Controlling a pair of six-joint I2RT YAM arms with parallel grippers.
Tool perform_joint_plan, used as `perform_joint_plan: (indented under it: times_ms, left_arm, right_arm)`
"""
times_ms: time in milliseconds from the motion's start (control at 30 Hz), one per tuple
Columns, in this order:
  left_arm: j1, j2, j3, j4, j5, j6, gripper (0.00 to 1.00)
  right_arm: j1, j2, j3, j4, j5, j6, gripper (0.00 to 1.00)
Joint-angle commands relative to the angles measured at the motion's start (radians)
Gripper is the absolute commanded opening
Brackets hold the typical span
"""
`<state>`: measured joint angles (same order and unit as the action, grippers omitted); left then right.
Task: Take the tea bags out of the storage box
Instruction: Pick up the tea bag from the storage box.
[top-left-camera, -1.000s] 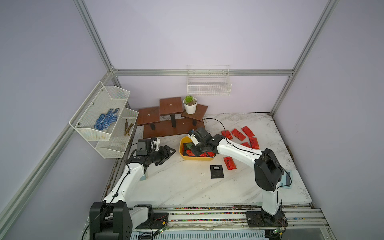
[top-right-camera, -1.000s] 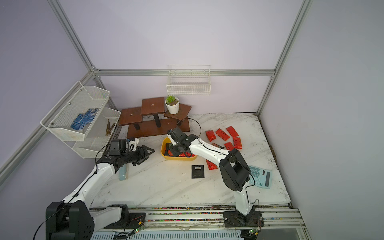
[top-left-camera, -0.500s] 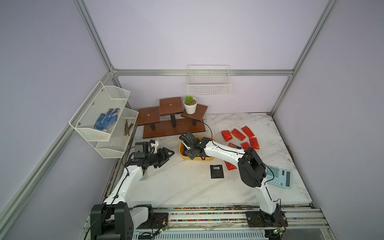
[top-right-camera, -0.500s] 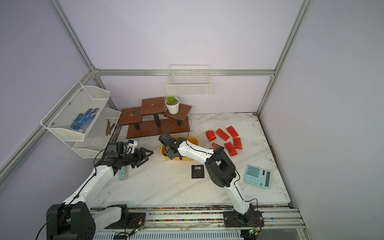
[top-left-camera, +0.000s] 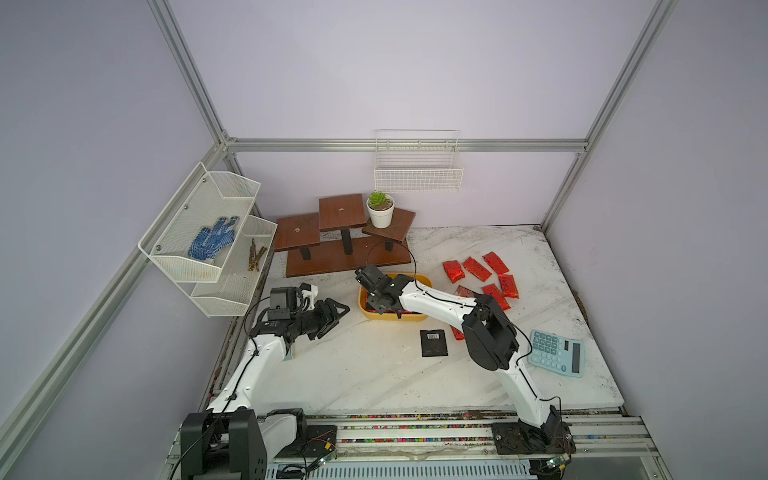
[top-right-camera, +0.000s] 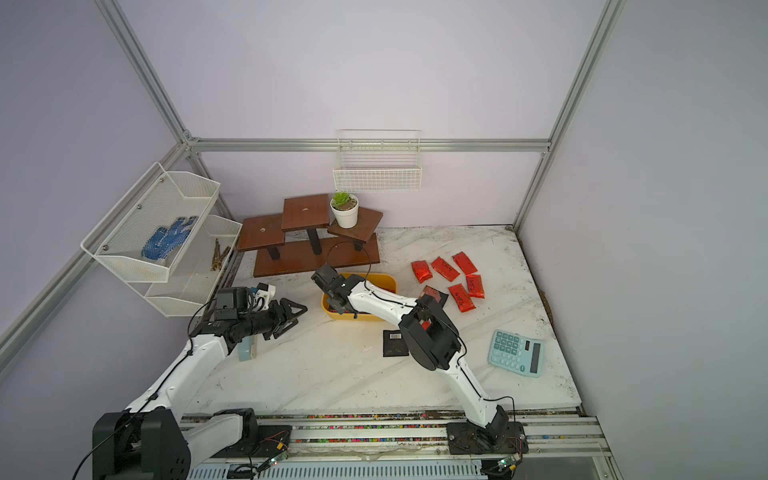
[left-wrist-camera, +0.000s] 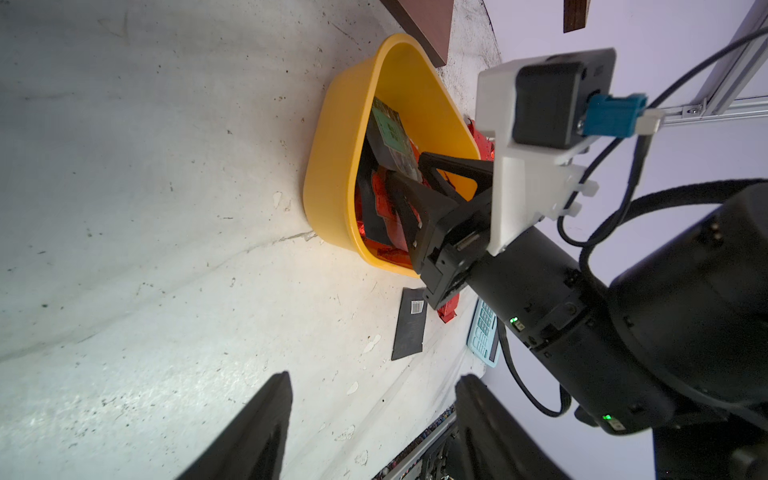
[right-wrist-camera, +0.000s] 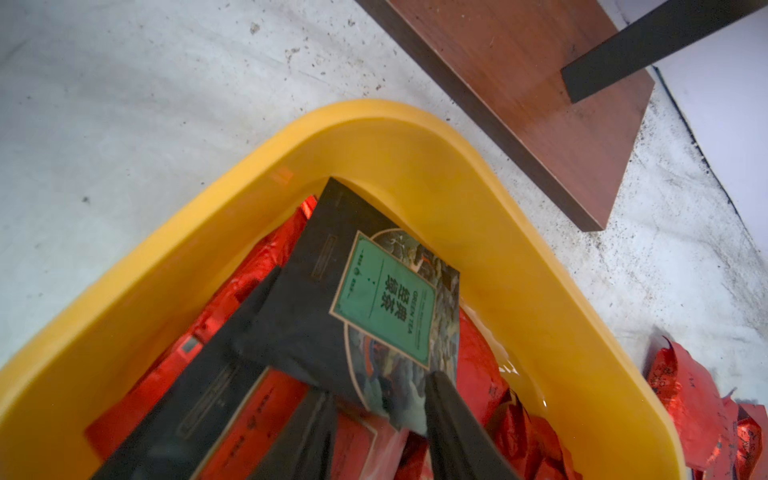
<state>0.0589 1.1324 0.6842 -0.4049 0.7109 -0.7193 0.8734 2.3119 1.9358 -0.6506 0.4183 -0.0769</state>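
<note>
Judging by the spread, the job is partway: the storage box (top-left-camera: 395, 318) at table centre holds red and black packets, while several tea bags (top-left-camera: 478, 269) lie out at its 3 o'clock. The right claw (right-wrist-camera: 380, 386), half-spread inside the box, straddles a green-label sachet (right-wrist-camera: 353, 299); whether it pinches, I cannot tell. The left claw (left-wrist-camera: 374, 376) hangs released at 9 o'clock.

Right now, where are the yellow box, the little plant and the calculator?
Yellow box (top-left-camera: 390, 317): in a top view, its front wall.
Plant (top-left-camera: 381, 216): in a top view, its white pot.
Calculator (top-left-camera: 548, 351): in a top view, its keypad.
</note>
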Motion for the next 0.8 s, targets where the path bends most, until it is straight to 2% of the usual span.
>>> perform_joint_plan:
  times_ms: [0,133,200,233,467,767]
  left_arm:
    - [0.009,-0.032,0.0,0.026,0.022,0.002,0.66]
    - [0.009,-0.034,-0.003,0.026,0.023,0.001,0.66]
    - [0.009,-0.033,-0.002,0.028,0.025,0.0,0.66]
    - [0.009,-0.033,-0.002,0.028,0.027,-0.002,0.66]
    - [0.009,-0.043,0.003,0.023,0.022,-0.002,0.66]
    - [-0.027,-0.076,0.025,0.005,-0.003,-0.017,0.66]
  right_arm:
    - [0.006,0.029,0.036,0.007,0.051,-0.007,0.37]
    - [0.006,0.035,0.051,0.021,0.057,-0.004,0.17]
    - [0.006,0.038,0.061,0.018,0.053,-0.007,0.02]
    - [0.006,0.035,0.063,0.016,0.05,-0.006,0.0]
    - [0.004,-0.062,0.01,0.017,0.001,0.003,0.0]
    - [-0.006,-0.305,-0.165,0.038,-0.114,0.077,0.0]
